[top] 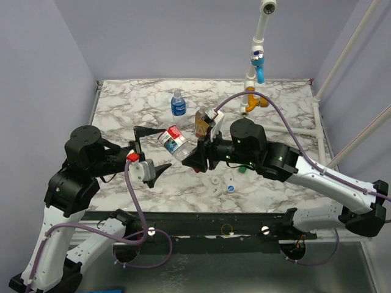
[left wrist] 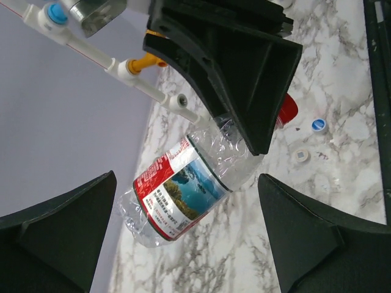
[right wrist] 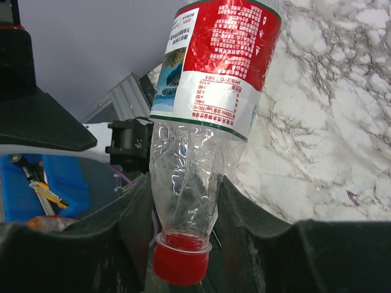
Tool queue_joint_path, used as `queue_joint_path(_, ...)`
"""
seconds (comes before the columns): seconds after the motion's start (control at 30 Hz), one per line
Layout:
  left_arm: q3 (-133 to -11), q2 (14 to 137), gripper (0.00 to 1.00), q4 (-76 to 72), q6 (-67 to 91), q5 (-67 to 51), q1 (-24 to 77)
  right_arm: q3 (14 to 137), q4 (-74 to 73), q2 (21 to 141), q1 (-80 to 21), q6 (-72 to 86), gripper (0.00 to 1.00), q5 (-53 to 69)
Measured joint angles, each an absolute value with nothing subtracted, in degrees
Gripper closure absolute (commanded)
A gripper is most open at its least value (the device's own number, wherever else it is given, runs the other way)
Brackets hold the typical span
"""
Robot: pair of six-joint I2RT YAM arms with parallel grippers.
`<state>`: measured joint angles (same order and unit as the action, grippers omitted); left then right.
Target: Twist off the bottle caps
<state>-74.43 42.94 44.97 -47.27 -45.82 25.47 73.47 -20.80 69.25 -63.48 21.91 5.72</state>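
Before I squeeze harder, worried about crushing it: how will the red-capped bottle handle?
The bottle looks empty, so probably light. Its thin clear wall is crumpled near the neck, so likely soft and easily dented. The smooth label may be slippery.

The top camera looks down from above and behind the worktop's (top: 287, 104) near edge over its whole surface, while the wrist cameras sit close behind the left pincer (left wrist: 187, 180) and right pincer (right wrist: 183, 207), all three sharing the red-labelled bottle (top: 173, 140).
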Motion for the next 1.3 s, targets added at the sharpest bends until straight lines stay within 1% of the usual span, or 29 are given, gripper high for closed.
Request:
queue_joint_path(0.1,-74.3,42.2,0.01,46.3,-54.0,-46.2,25.5,80.0,-24.1,73.6,-63.5,19.2,0.60,7.6)
queue_joint_path(0.27,-71.8,41.3,0.01,50.5,-65.1,-46.1,25.5,87.0,-27.8,78.2,-63.5,15.7,0.60,9.9)
queue_joint_path(0.57,-63.5,37.4,0.01,53.0,-84.6,-43.1,25.5,93.8,-35.8,83.8,-63.4,12.3,0.62,13.4)
queue_joint_path(0.8,-62.1,37.5,0.01,49.3,-85.4,-42.3,25.5,94.5,-36.7,85.4,-63.4,11.4,0.63,16.5)
queue_joint_path(0.93,-62.1,37.6,0.04,48.6,-83.3,-42.3,25.5,95.6,-36.9,85.6,-63.6,10.3,0.64,17.6)
queue_joint_path(1.0,-62.1,37.8,0.08,48.5,-82.2,-42.3,25.5,96.7,-37.2,86.1,-64.1,9.7,0.65,17.7)
queue_joint_path(1.23,-63.0,41.4,0.31,49.5,-79.3,-42.3,25.5,99.6,-39.0,89.0,-65.6,7.6,0.65,16.7)
queue_joint_path(1.3,-63.2,42.2,0.46,50.3,-78.6,-42.1,25.5,99.7,-39.1,89.4,-65.5,7.4,0.64,15.9)
